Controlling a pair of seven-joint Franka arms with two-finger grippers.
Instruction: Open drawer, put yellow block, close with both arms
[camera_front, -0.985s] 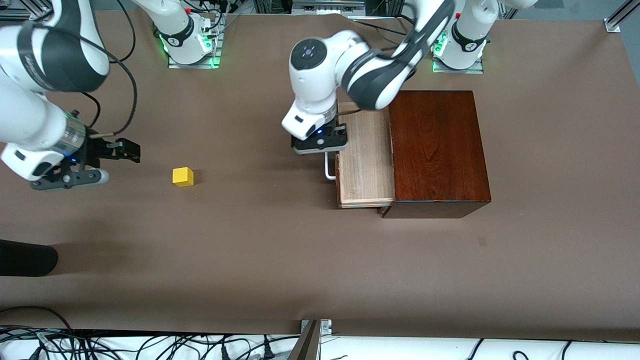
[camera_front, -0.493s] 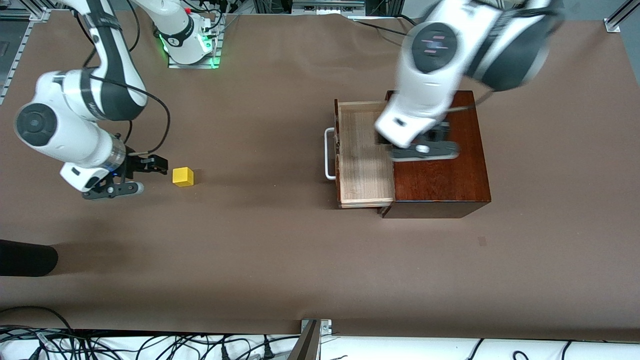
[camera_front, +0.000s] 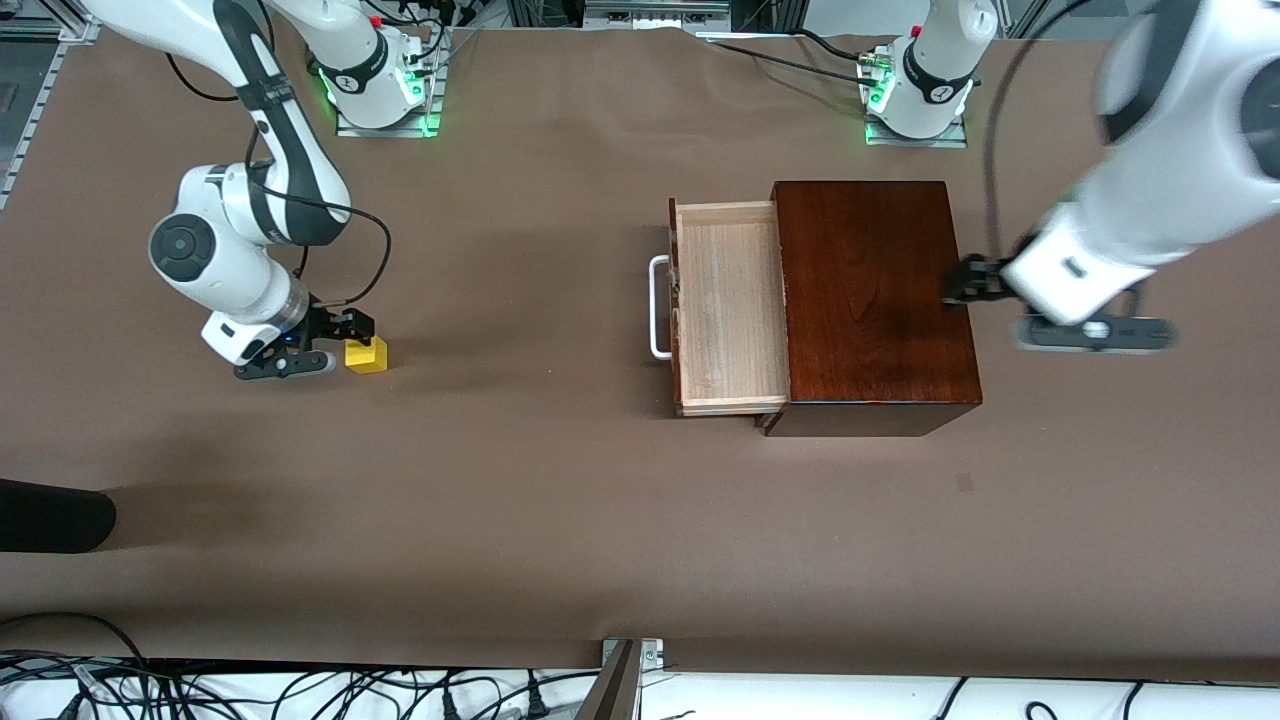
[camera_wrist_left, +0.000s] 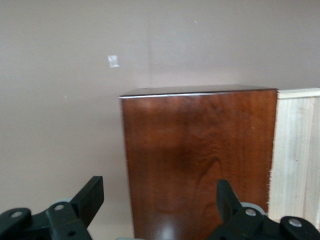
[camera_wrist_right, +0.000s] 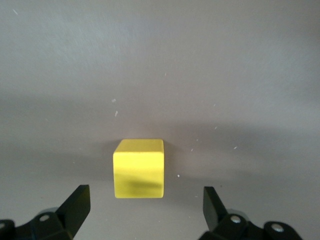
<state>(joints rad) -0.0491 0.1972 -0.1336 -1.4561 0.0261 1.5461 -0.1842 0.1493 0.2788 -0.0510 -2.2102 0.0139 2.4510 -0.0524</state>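
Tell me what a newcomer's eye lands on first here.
The yellow block on the bare table toward the right arm's end, with the open right gripper just above it. Next, the dark wooden box with its drawer pulled out, empty, and the left gripper over the box's edge.

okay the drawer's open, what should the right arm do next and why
Probably lower the right gripper so its open fingers straddle the yellow block, then close. The block sits on the table between them, ungrasped, and the drawer is open and empty.
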